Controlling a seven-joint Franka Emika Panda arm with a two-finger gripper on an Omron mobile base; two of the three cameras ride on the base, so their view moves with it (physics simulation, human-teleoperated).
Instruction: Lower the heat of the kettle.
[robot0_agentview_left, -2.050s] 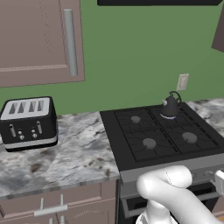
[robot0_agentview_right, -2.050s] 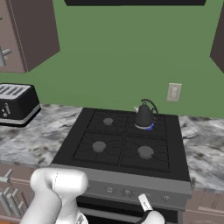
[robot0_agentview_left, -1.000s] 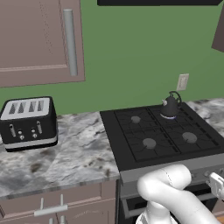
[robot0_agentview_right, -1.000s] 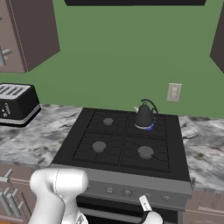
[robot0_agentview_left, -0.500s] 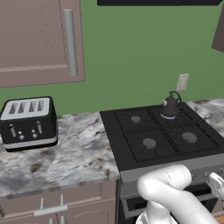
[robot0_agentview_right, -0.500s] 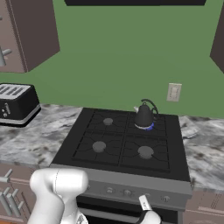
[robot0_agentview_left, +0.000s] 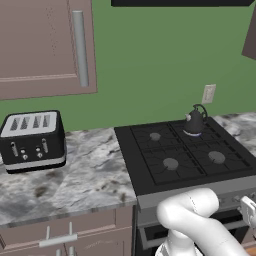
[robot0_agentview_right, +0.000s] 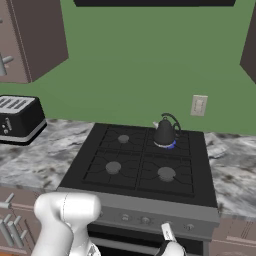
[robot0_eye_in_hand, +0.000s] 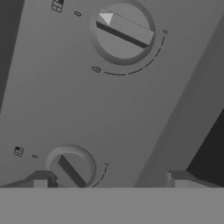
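My pincer (robot0_eye_in_hand: 107, 179) is up close to the stove's front panel (robot0_eye_in_hand: 65, 96), fingers spread apart, nothing between them. 2 knobs in the hand view: one knob (robot0_eye_in_hand: 123, 31) near the top with a pale bar across it and a white pointer at one end, and a second knob (robot0_eye_in_hand: 72, 168) low down, just beside my left fingertip (robot0_eye_in_hand: 40, 178). I can't tell if that tip touches it.

The kettle (robot0_agentview_right: 164, 132) sits on the back right burner of the stove (robot0_agentview_right: 145, 165), blue ring at its base, handle up, close to the wall outlet (robot0_agentview_right: 198, 105). The other 3 burners are bare. The toaster (robot0_agentview_left: 33, 140) stands on the worktop (robot0_agentview_left: 75, 175) near its back left, well apart from the stove.
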